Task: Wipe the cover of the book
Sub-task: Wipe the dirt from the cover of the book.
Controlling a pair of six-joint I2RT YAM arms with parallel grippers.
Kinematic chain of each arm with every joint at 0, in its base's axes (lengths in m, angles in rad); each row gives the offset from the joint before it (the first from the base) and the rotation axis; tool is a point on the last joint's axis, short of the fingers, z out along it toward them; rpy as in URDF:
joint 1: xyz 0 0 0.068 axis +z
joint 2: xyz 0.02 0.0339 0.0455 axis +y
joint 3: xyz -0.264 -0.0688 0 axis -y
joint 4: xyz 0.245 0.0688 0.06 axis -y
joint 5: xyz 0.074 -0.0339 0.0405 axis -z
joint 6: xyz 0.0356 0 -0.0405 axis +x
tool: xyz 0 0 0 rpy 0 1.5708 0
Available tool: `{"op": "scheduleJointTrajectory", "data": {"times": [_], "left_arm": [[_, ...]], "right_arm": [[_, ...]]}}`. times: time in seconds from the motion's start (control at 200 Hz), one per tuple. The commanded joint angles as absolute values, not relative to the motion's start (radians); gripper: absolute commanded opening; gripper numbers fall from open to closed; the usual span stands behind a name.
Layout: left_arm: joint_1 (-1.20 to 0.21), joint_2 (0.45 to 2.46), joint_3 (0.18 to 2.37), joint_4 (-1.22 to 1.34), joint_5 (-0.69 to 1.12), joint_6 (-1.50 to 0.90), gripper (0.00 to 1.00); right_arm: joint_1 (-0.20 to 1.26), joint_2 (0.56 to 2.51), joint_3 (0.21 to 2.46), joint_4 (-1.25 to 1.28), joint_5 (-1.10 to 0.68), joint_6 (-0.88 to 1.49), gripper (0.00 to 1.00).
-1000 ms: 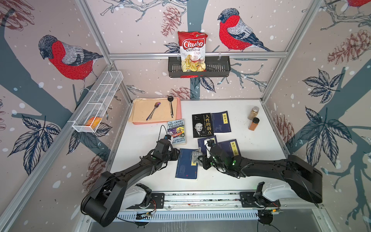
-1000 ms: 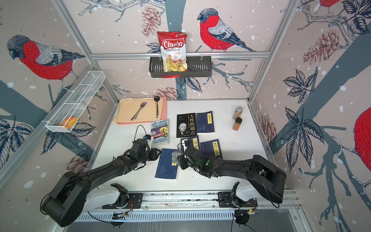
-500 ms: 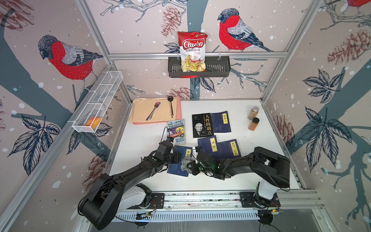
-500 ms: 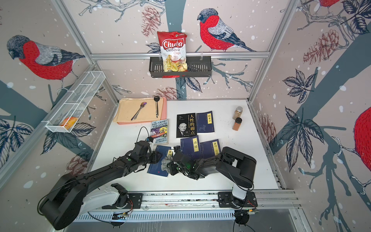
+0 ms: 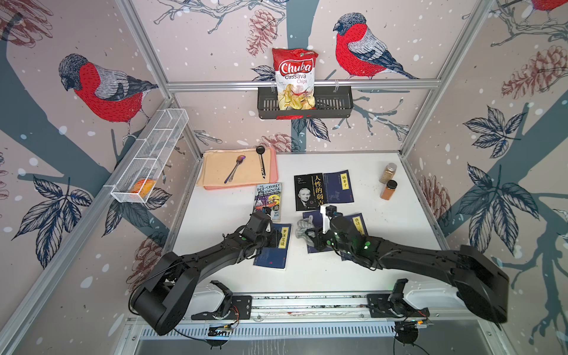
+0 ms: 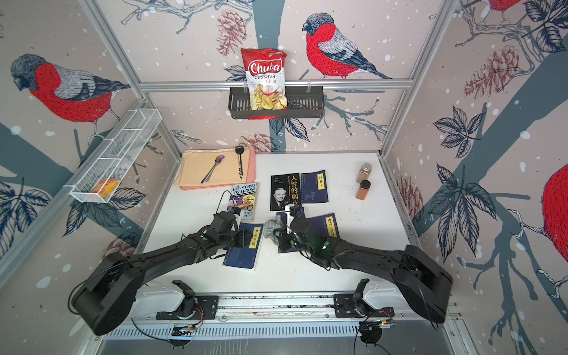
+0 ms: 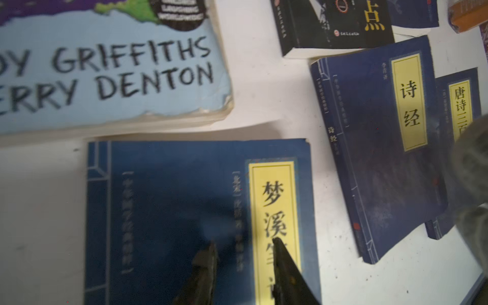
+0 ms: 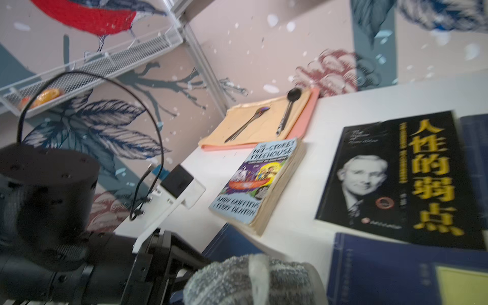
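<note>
Two arms meet near the front of the white table (image 5: 215, 221). Furthest left of the things that matter lies the treehouse paperback (image 5: 268, 196), and just in front of it is the blue book (image 5: 273, 258) with the yellow title strip, which I take to be the one to wipe. It lies flat and face up, apart from its neighbours. Its long axis runs from the front edge toward the back wall, with the head leaning a little to the right. The spine is on the left and the title strip runs down the right side. The left gripper (image 7: 243, 243) rests on the upper half of this cover, fingers a little apart with nothing between them, pinning rather than pinching. That seems right: a thin paperback is probably light, with a slick, bendy cover that would skate on the smooth table under a wiping stroke, so pressing on it near one end should serve better than grasping an edge, which could crease it. To its right, a bunched grey cloth (image 5: 304, 230) is nipped tight in the right gripper (image 5: 316, 238), over the left edge of a second blue book (image 7: 375, 184) and clear of the target. The cloth looks soft and should mould to the cover.
</note>
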State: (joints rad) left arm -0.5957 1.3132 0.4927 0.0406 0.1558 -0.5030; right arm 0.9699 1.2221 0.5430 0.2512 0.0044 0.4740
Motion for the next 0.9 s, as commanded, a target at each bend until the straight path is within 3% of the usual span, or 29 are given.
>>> {"op": "scheduleJointTrajectory", "data": {"times": [0.0,0.33,0.66,0.895], "left_arm": [[-0.636,1.388,0.557,0.102,0.169,-0.479,0.35],[-0.730,1.683,0.803,0.167,0.208,-0.440,0.34],[-0.739,1.865,0.991,0.117,0.190,-0.399,0.30],[-0.739,1.912,0.956,0.144,0.198,-0.410,0.26]], "right_arm": [[0.912,1.166,0.512,0.171,0.046,0.458,0.13],[0.795,1.182,0.398,0.184,0.087,0.542,0.07],[0.862,1.305,0.332,0.291,0.036,0.650,0.05],[0.858,1.415,0.351,0.325,0.046,0.660,0.05]]}}
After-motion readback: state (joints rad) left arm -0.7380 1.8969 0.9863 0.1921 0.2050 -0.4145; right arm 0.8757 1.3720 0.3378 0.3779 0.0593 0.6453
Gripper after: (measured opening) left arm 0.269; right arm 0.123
